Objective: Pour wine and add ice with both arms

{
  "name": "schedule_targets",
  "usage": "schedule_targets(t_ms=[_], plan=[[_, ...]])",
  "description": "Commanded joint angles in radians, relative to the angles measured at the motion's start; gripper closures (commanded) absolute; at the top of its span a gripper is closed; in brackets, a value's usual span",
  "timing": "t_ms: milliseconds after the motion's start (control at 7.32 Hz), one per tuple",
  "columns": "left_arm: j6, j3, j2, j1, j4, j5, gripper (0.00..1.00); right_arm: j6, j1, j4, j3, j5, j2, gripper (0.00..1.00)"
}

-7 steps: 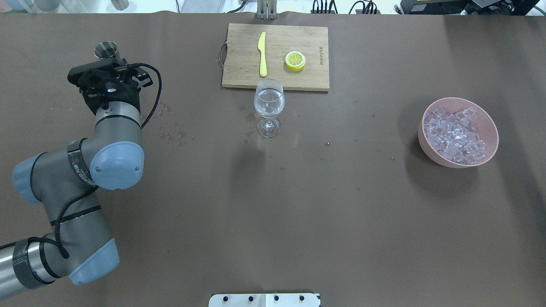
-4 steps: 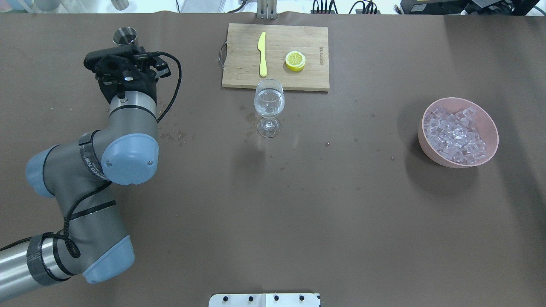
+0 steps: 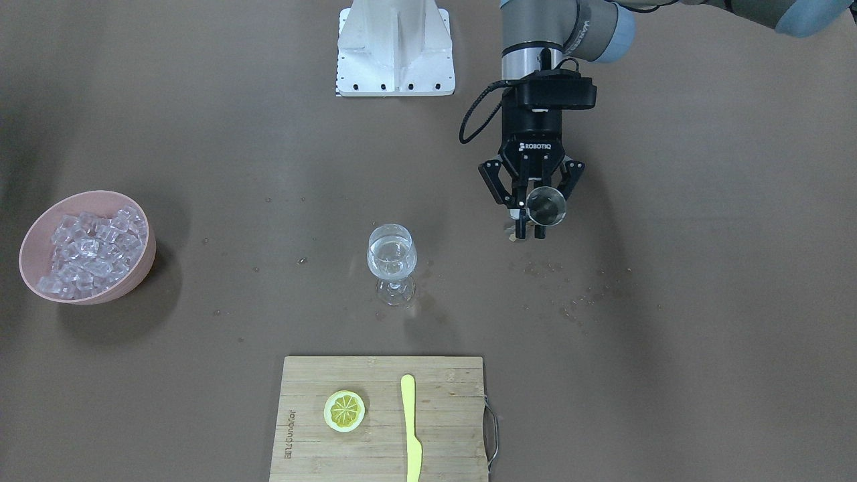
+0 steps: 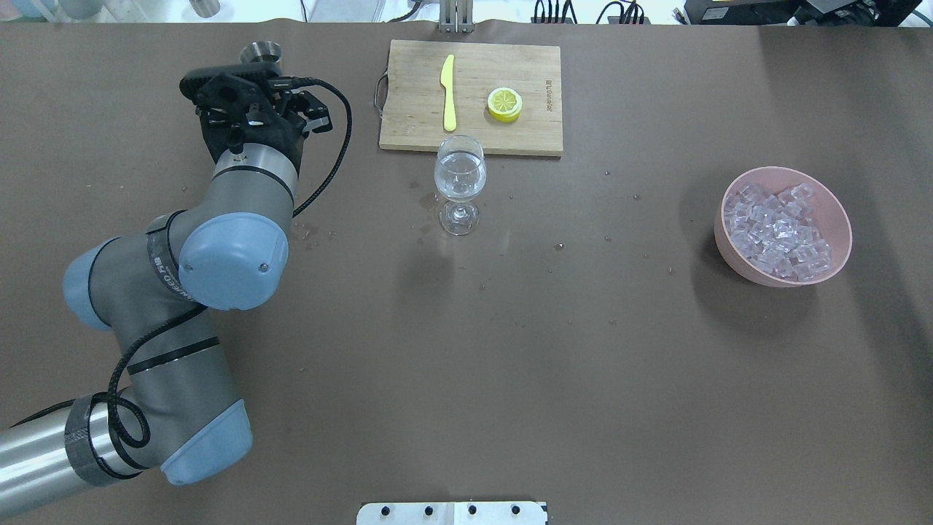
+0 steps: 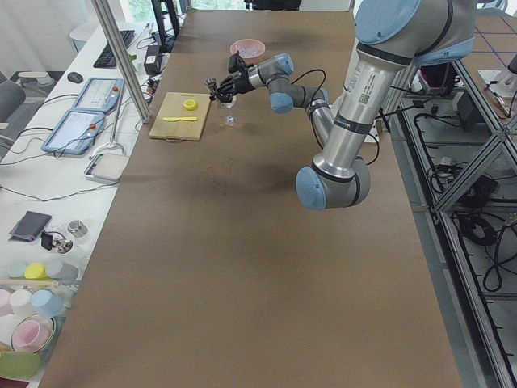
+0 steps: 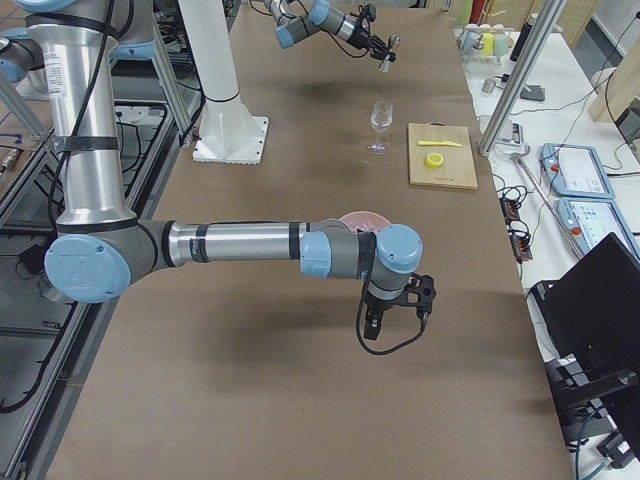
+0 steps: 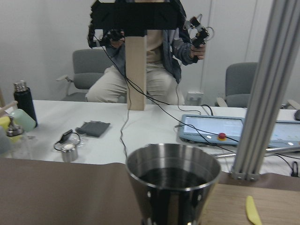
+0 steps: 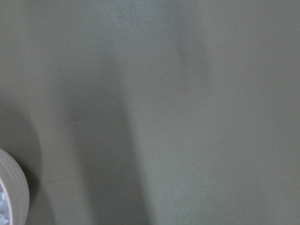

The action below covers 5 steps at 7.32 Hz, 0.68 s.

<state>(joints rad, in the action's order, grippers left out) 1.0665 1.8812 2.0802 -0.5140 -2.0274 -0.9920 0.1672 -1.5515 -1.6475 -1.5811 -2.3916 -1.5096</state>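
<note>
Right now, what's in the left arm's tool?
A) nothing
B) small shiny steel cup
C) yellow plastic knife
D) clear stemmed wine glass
B: the left tool is closed on the small shiny steel cup. The left wrist view shows the cup upright, right in front of the camera.

One camera is looking down on the desk (image 4: 510,364) from behind the robot; another is facing it from across, both covering the glass (image 4: 459,175), board (image 4: 408,102) and bowl (image 4: 831,203). Two are looking along the desk from its ends. The left wrist camera is peering over a cup (image 7: 172,187); the right is hovering close over the desk.
</note>
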Motion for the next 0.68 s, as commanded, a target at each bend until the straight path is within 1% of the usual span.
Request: schedule_targets(t_ms=[0, 137, 273, 410, 547], plan=[[-0.256, -0.008, 0.012, 0.000, -0.180, -0.253, 1.00, 0.000, 0.001, 0.000, 0.003, -0.006, 0.002, 0.00], [-0.258, -0.010, 0.014, -0.001, -0.174, -0.339, 1.00, 0.002, 0.001, 0.000, 0.001, -0.006, 0.002, 0.00], [-0.276, -0.013, 0.015, 0.000, -0.169, -0.358, 1.00, 0.002, 0.001, 0.000, -0.002, -0.007, 0.002, 0.00], [-0.362, -0.013, 0.035, 0.000, -0.128, -0.365, 1.00, 0.002, 0.002, 0.000, -0.003, -0.008, 0.002, 0.00], [-0.373, -0.005, 0.070, 0.000, -0.034, -0.369, 1.00, 0.002, 0.005, 0.002, -0.005, -0.006, 0.002, 0.00]])
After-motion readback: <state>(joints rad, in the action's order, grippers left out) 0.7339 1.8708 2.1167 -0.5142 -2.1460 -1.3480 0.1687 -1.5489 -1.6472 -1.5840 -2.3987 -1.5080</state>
